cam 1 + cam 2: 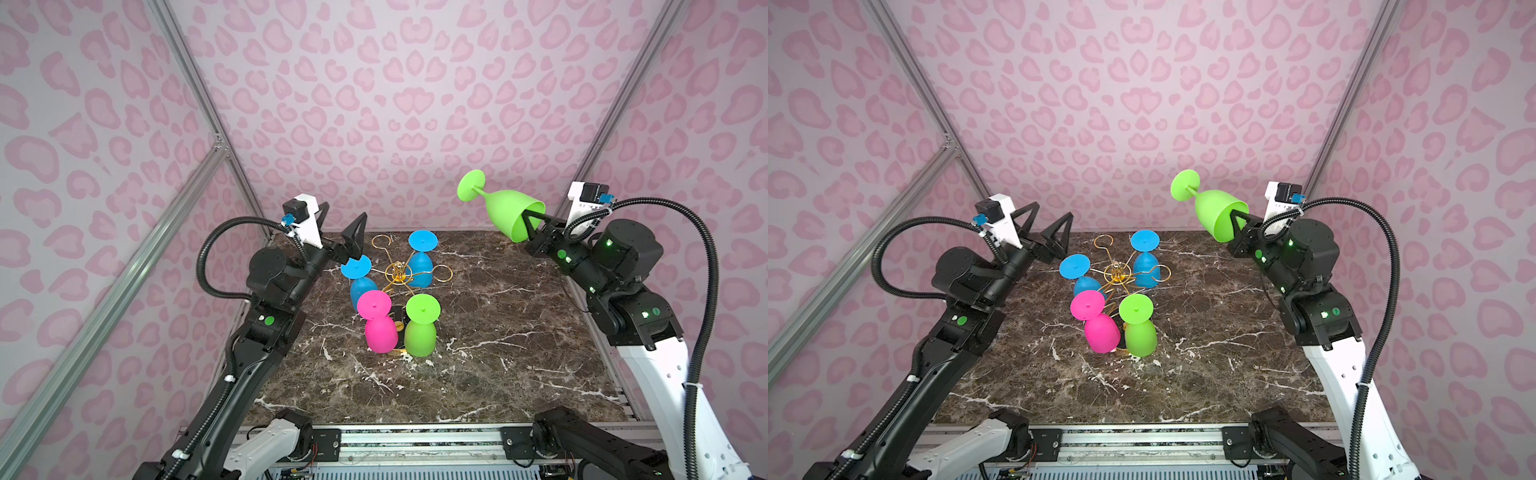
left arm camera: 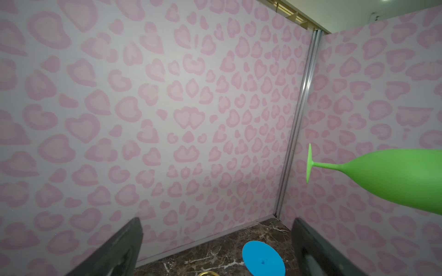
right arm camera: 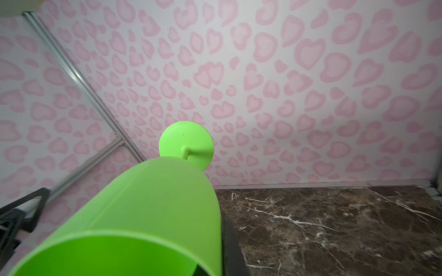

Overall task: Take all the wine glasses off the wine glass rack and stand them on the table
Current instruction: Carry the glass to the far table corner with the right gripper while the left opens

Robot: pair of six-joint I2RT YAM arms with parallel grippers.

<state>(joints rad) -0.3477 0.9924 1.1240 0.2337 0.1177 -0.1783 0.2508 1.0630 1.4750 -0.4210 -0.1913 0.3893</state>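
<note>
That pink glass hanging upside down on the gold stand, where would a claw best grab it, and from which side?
Probably the bowl, from the near-left side. The pink glass hangs foot-up from the wine glass rack, so its bowl is the exposed part. The hanging green glass crowds its right; the open left gripper is on the free side.

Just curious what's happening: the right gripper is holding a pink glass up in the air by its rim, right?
Not pink: the right gripper is holding a green glass up in the air by its rim. Both top views show it.
</note>
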